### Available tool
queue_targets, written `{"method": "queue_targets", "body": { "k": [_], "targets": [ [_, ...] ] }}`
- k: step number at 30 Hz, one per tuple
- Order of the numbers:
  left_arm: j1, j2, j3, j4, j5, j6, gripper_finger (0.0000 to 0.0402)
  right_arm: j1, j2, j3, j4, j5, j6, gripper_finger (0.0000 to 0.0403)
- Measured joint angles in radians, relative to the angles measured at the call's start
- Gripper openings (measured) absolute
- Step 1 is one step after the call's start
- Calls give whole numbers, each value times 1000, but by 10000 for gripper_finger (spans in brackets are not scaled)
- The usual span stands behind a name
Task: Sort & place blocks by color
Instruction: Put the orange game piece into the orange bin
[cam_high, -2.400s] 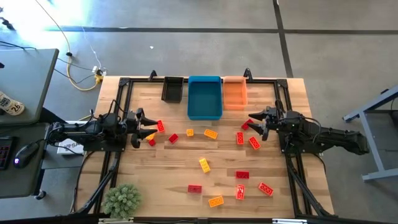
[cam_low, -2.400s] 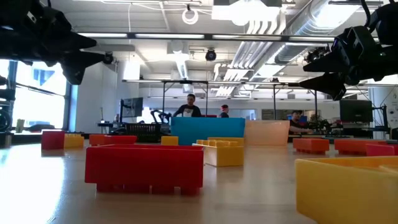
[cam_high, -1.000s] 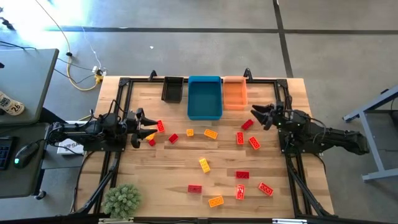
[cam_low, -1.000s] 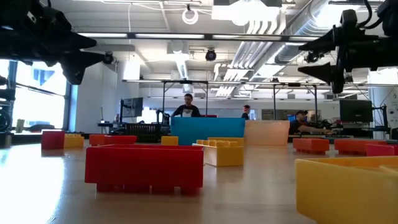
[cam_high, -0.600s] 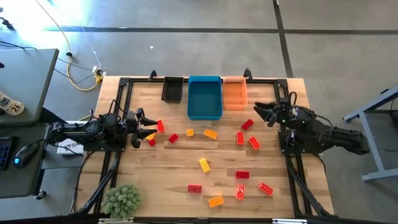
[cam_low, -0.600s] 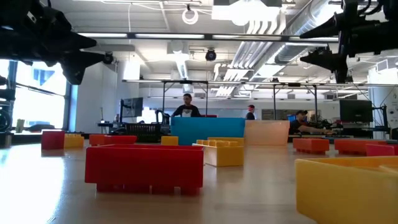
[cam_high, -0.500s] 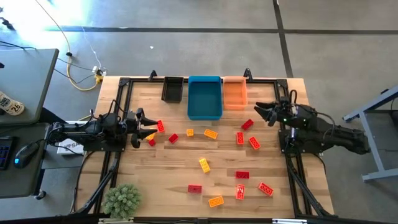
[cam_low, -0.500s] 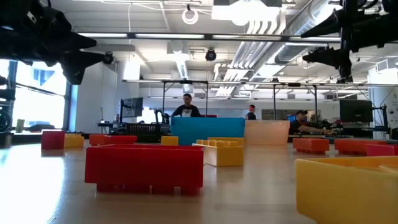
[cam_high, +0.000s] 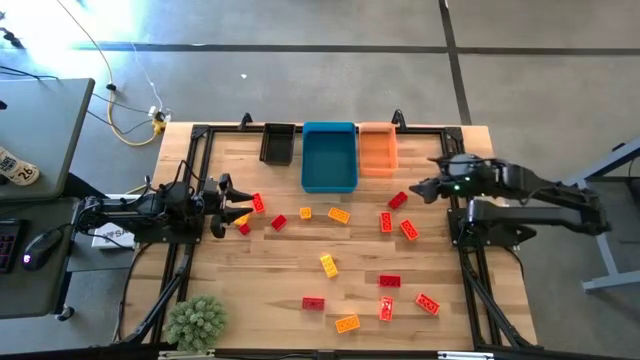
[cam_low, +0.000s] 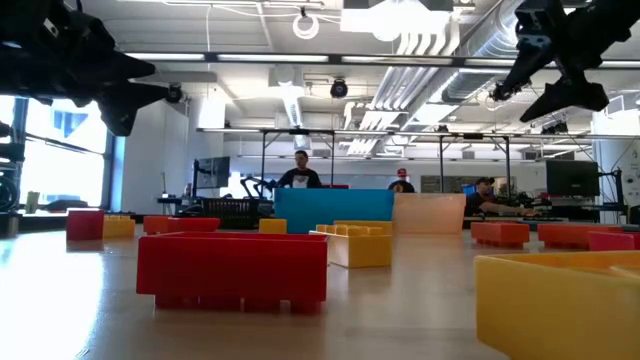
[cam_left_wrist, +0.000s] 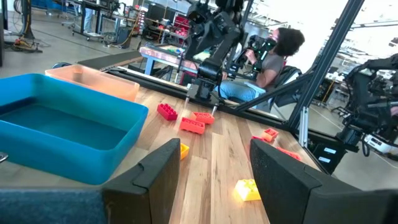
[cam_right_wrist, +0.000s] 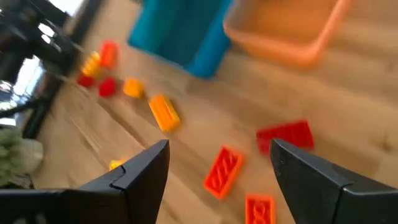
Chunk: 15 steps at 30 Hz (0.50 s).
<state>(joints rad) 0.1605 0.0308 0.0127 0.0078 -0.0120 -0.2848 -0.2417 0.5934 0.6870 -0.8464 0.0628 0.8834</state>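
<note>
Fifteen blocks (cam_high: 329, 264) scattered mid-worktop; three bins at the far edge, black (cam_high: 277, 144), blue (cam_high: 329, 157), orange (cam_high: 378, 149).
Right gripper (cam_high: 419, 187), jaws wide and empty, has risen and turned over the right edge; left gripper (cam_high: 222, 204), jaws parted, unmoved near the left edge.

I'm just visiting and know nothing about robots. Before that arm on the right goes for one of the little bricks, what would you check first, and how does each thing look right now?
1. Right gripper open and empty: ok, its fingers stand apart with nothing between them.
2. A brick within easy reach: ok, a red brick lies on the table just beside that gripper.
3. That brick free of neighbours: ok, it lies apart from the others.
4. Bins ready: ok, the orange bin, blue bin and black bin stand at the table's far edge.
5. Left gripper out of the way: ok, it hangs at the table's opposite side.
6. Bins empty: cannot tell for all.
</note>
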Motion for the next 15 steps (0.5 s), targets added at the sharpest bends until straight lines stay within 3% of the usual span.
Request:
{"method": "queue_targets", "body": {
  "k": [8, 15],
  "targets": [
    [0, 0, 0, 10, 0, 0, 184, 0, 206, 3, -64, -148, 63, 265],
    [0, 0, 0, 68, 0, 0, 184, 16, 364, 2, -66, -214, 87, 265]
  ]
}}
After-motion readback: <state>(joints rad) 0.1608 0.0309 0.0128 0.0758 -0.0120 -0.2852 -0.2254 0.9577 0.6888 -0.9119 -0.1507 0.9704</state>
